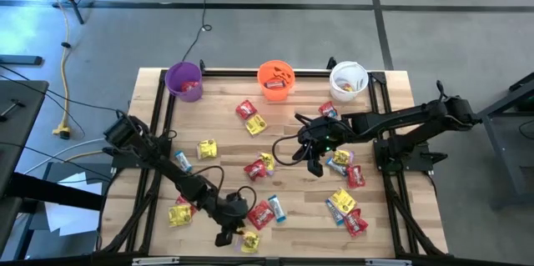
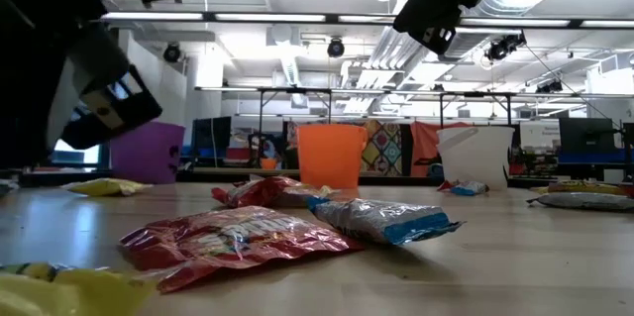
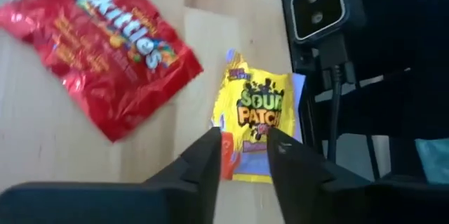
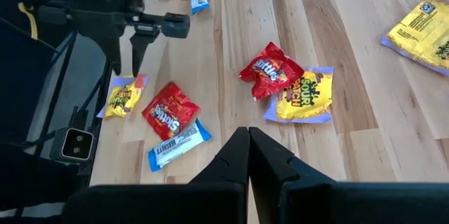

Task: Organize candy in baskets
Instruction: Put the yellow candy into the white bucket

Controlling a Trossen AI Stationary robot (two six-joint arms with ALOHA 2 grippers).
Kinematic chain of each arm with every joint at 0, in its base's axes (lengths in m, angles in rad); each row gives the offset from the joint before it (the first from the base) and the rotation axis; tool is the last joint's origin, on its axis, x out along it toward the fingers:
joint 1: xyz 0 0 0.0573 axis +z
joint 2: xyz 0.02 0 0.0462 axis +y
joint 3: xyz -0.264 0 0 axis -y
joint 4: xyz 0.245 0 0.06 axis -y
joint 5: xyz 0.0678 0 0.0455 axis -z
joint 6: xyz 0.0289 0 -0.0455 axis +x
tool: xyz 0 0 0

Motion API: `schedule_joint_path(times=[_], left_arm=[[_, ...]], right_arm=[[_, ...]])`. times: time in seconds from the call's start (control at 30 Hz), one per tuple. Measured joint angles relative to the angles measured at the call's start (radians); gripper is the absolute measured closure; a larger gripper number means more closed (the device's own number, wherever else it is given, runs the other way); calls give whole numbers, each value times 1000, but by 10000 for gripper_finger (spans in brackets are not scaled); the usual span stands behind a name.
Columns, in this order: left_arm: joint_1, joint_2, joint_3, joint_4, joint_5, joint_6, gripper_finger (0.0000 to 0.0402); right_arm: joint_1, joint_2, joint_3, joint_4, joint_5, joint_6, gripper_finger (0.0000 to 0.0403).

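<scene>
My left gripper [image 1: 227, 236] hangs open near the table's near edge, just above a yellow Sour Patch packet [image 3: 258, 120] that lies flat on the wood; in the right wrist view its fingers [image 4: 135, 50] point down, clear of the packet [image 4: 123, 96]. A red Skittles packet [image 3: 105, 48] lies beside it. My right gripper [image 4: 247, 147] is shut and holds nothing, hovering over the table's middle [image 1: 314, 164]. The purple [image 1: 184, 80], orange [image 1: 276, 79] and white [image 1: 348, 80] baskets stand along the far edge, each with some candy inside.
Candy lies scattered over the table: red and yellow packets [image 1: 254, 117] in the middle, a blue-and-white bar [image 4: 179, 145], and a cluster [image 1: 345, 203] at the near right. A small camera on a dark mount [image 3: 319, 6] sits at the near edge beside the yellow packet.
</scene>
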Motion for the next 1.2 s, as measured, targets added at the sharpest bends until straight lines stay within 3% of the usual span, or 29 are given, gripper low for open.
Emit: schedule_joint_path(times=[0.3, 0.53, 0.8, 0.97, 1.2], left_arm=[[-19, 58, 21, -1, -2, 66, 219], [-64, 107, 62, -48, -49, 207, 211], [-80, 166, 94, -97, -129, 232, 212], [-79, 190, 96, -87, -138, 237, 249], [-77, 198, 94, -70, -127, 280, 377]], right_arm=[[0, 0, 0, -1, 0, -1, 403], [0, 0, 0, -1, -1, -1, 403], [0, 0, 0, 3, -1, -2, 403], [0, 0, 0, 3, -1, -2, 403], [0, 0, 0, 3, -1, -3, 403]])
